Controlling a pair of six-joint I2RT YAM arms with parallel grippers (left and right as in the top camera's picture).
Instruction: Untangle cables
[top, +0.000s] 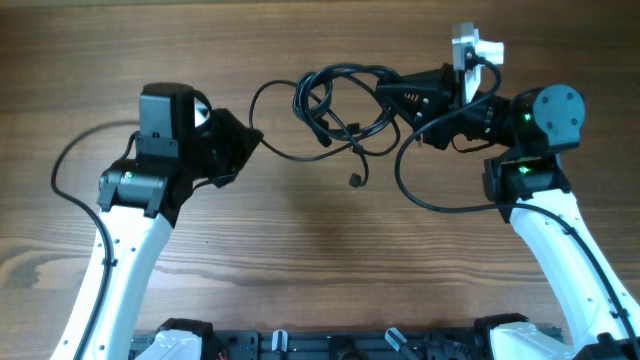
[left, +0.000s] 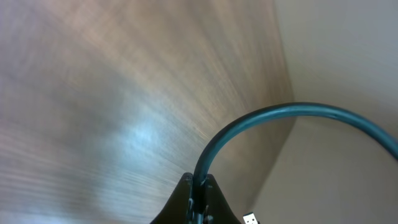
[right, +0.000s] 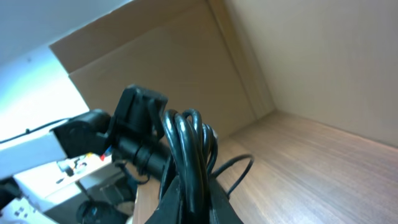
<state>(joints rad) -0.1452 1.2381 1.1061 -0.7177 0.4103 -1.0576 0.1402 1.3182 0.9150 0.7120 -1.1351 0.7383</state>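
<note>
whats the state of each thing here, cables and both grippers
cables: tangled in a bunch, strung between the two grippers
left gripper: shut on a single strand of the cables
right gripper: shut on the looped bunch of the cables

A wooden table (top: 300, 260) is lying across the view, its grain running sideways. Beige walls (right: 323, 56) are meeting in a corner just behind it, and a small white piece (left: 250, 218) is peeking in low down, too blurred to name.
</note>
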